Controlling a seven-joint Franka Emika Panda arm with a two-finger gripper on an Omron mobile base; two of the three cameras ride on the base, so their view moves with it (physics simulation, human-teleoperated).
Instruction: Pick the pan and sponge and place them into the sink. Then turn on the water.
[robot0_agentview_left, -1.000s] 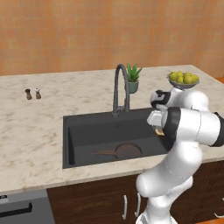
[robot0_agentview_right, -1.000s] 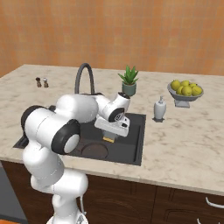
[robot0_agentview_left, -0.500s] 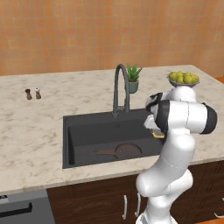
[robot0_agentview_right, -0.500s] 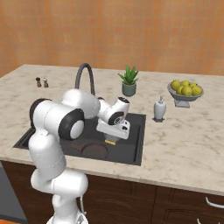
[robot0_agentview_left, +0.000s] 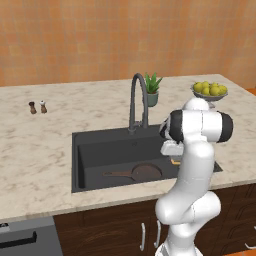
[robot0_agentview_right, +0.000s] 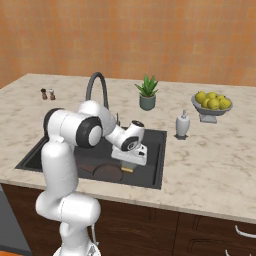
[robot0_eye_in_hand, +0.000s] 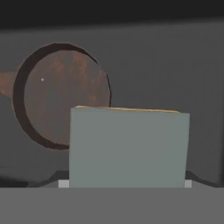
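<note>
The pan (robot0_agentview_left: 145, 172) lies flat on the floor of the black sink (robot0_agentview_left: 100, 145), its thin handle pointing left. It also shows as the pan (robot0_agentview_right: 107, 173) and, from above, as the brown round pan (robot0_eye_in_hand: 61, 96). My gripper (robot0_agentview_right: 128, 161) hangs inside the basin to the right of the pan, shut on the sponge (robot0_eye_in_hand: 129, 146). The sponge's grey-blue face is turned to the hand camera, with a yellow strip along its top. A yellow bit of the sponge (robot0_agentview_right: 127, 169) pokes out below the hand. The faucet (robot0_agentview_left: 137, 100) arches over the basin with no water falling from it.
A potted plant (robot0_agentview_right: 147, 95) stands behind the sink. A soap dispenser (robot0_agentview_right: 182, 125) and a bowl of lemons (robot0_agentview_right: 212, 102) are on the counter to the right. Two small shakers (robot0_agentview_left: 38, 107) stand at the far left.
The arm has swung and the hand has dropped lower into the basin with the sponge still in it. The pan has not moved.
</note>
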